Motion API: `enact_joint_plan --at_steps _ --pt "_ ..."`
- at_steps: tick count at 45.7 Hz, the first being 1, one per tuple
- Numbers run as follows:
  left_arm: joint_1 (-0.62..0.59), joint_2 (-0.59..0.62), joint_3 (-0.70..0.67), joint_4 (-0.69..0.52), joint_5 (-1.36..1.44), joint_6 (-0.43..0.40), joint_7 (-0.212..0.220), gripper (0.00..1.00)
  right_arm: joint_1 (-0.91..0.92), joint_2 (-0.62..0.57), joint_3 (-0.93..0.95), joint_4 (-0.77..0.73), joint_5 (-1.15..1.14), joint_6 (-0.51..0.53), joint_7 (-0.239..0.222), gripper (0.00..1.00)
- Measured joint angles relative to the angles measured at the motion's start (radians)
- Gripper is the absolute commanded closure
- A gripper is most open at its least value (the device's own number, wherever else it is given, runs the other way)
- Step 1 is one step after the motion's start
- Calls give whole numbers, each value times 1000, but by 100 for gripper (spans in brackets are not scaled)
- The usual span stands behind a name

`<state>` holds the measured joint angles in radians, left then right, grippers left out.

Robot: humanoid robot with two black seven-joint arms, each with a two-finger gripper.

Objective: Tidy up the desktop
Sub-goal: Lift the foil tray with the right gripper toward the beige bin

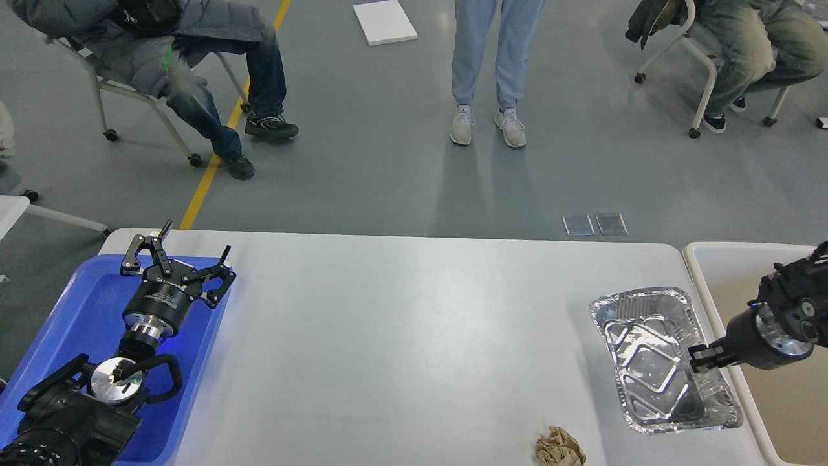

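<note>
Desktop (401,336) is matte white-grey; left tool (194,246) spread apart, right tool (702,359) closed.

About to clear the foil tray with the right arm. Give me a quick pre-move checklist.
1. Right pincer over the foil tray rim: ok.
2. Right pincer open or shut: shut.
3. Foil tray empty: ok.
4. Beige bin beside the tray, unobstructed: ok.
5. Left pincer open, over the blue tray, out of the way: ok.
6. Desktop tidy: not ok, crumpled paper remains at the near edge.
</note>
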<state>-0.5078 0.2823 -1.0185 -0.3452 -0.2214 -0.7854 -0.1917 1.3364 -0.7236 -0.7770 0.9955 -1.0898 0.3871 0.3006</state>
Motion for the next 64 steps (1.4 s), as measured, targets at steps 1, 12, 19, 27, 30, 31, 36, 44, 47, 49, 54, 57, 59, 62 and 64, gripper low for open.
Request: enact_joint_plan --at_steps 1,12,19,27,30,31,36,44,47,49,54,57,59,62,64 --pt "0 0 0 0 0 0 0 0 18 -6 -6 14 0 6 1 100" --pt "0 0 0 0 0 0 0 0 177 -57 -40 118 2 84 7 100" --pt "0 0 0 0 0 0 0 0 282 -89 -44 156 5 168 8 100" --pt "0 0 0 0 0 0 0 0 389 -114 -44 193 20 264 12 100" --pt "0 0 0 0 0 0 0 0 429 -123 -44 209 24 299 15 100" --pt "0 0 0 0 0 0 0 0 439 -125 -44 213 25 308 16 100" --pt "0 0 0 0 0 0 0 0 503 -139 -44 242 30 347 20 100" --pt "0 0 0 0 0 0 0 0 590 -154 -43 272 55 375 28 100" --pt "0 0 0 0 0 0 0 0 623 -157 -43 280 66 382 30 100" --pt "0 0 0 0 0 0 0 0 637 -158 -43 284 69 385 31 100" --pt "0 0 0 0 0 0 0 0 671 -161 -43 293 78 391 32 100" --pt "0 0 0 0 0 0 0 0 686 -162 -44 297 82 392 33 100" --pt "0 0 0 0 0 0 0 0 692 -162 -44 299 83 394 33 100" --pt "0 0 0 0 0 0 0 0 699 -162 -44 299 85 395 33 100" --pt "0 0 0 0 0 0 0 0 701 -163 -44 299 87 396 33 100"
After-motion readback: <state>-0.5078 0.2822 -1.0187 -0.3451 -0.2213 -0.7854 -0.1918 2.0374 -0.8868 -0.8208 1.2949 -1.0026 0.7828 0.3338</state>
